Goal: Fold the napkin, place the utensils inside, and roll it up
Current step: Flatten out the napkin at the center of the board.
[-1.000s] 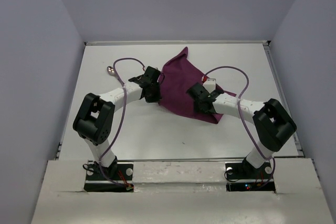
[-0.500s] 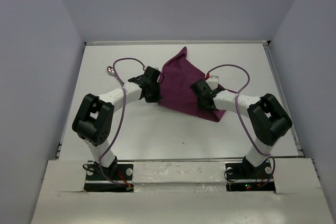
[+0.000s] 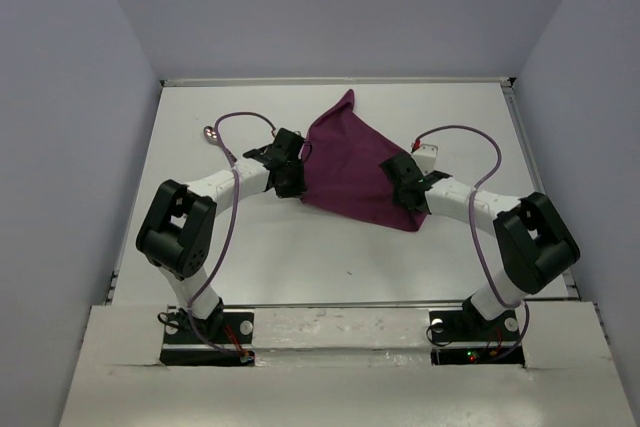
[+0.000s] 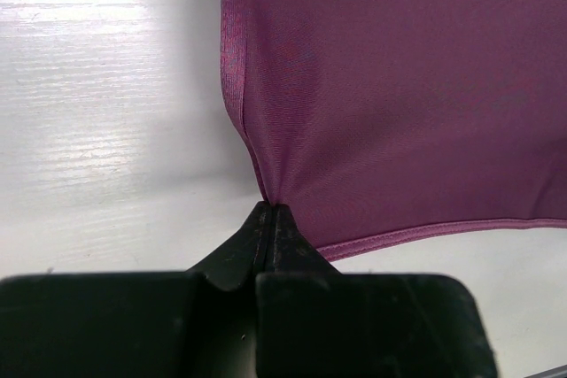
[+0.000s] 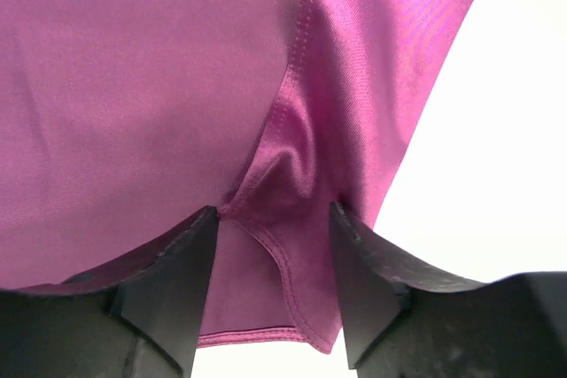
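Observation:
The plum-purple napkin (image 3: pixel 350 162) lies spread in the middle of the table, one corner pointing to the far side. My left gripper (image 3: pixel 298 159) is at its left edge, shut on the hem (image 4: pixel 270 210). The cloth (image 4: pixel 399 86) stretches away from those fingertips. My right gripper (image 3: pixel 405 187) is over the napkin's right part, near its lower right corner. Its jaws (image 5: pixel 270 219) stand apart, with a raised fold of the napkin (image 5: pixel 292 157) and the hem between them. A grey spoon (image 3: pixel 210 132) lies at the far left of the table, away from both grippers.
Purple cables loop from both arms, the left one (image 3: pixel 235 122) passing next to the spoon and the right one (image 3: pixel 460 132) arching over the table's right side. White walls enclose the table on the left, right and far sides.
My right gripper has shifted right toward the napkin's right edge, and its jaws have narrowed round a fold of cloth. The left gripper has kept its grip in place.

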Controlling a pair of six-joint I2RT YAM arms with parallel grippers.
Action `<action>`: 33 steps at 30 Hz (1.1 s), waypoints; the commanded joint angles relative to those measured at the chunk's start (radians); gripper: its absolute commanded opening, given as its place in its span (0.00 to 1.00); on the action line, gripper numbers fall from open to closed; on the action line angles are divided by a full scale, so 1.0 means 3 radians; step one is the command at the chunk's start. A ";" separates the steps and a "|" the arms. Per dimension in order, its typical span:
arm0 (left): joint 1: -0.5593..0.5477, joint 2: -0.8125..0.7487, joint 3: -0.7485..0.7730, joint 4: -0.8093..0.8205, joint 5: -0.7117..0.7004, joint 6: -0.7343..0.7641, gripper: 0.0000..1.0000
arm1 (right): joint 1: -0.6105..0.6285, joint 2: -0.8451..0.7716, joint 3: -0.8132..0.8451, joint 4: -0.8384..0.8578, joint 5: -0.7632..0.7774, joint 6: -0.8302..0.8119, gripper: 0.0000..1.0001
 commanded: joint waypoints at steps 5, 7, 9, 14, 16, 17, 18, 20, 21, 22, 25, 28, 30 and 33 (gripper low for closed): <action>-0.0015 -0.0129 -0.0022 -0.0015 -0.0027 0.0064 0.00 | -0.0034 0.0025 0.0040 0.0024 0.0110 0.0004 0.51; -0.0015 -0.0134 -0.0017 -0.0015 -0.0027 0.0063 0.00 | -0.0034 0.0060 0.0055 0.0029 0.0095 0.0010 0.51; -0.0015 -0.0134 -0.0022 -0.0020 -0.0027 0.0063 0.00 | -0.0034 0.0086 0.0060 0.0034 0.0080 0.0004 0.51; -0.0015 -0.0129 -0.0022 -0.0015 -0.0012 0.0069 0.00 | -0.0034 0.0214 0.0086 0.0095 0.0034 -0.0026 0.52; -0.0015 -0.0134 -0.0022 -0.0015 -0.0012 0.0074 0.00 | -0.0034 0.0245 0.0101 0.0121 0.0003 -0.0031 0.53; -0.0015 -0.0124 -0.0022 -0.0015 -0.0012 0.0074 0.00 | -0.0034 0.0275 0.0121 0.0131 -0.0023 -0.0036 0.53; -0.0015 -0.0129 -0.0022 -0.0020 -0.0012 0.0079 0.00 | -0.0034 0.0291 0.0132 0.0146 -0.0023 -0.0042 0.53; -0.0015 -0.0124 -0.0022 -0.0020 -0.0012 0.0079 0.00 | -0.0034 0.0311 0.0152 0.0147 -0.0003 -0.0047 0.53; -0.0015 -0.0124 -0.0022 -0.0020 -0.0012 0.0079 0.00 | -0.0034 0.0326 0.0152 0.0152 0.0008 -0.0052 0.52; -0.0015 -0.0129 -0.0022 -0.0020 -0.0012 0.0084 0.00 | -0.0034 0.0332 0.0162 0.0147 0.0028 -0.0047 0.51; -0.0015 -0.0119 -0.0017 -0.0020 -0.0006 0.0084 0.00 | -0.0034 0.0332 0.0167 0.0152 0.0090 -0.0057 0.39; -0.0015 -0.0119 -0.0007 -0.0030 -0.0007 0.0094 0.00 | -0.0034 0.0311 0.0188 0.0157 0.0192 -0.0123 0.20; -0.0015 -0.0109 0.0039 -0.0066 -0.0012 0.0125 0.00 | -0.0121 0.0286 0.0229 0.0152 0.0207 -0.0194 0.04; -0.0005 -0.0103 0.0136 -0.0163 -0.0073 0.0166 0.00 | -0.0284 0.0128 0.0275 0.0157 0.0121 -0.0292 0.01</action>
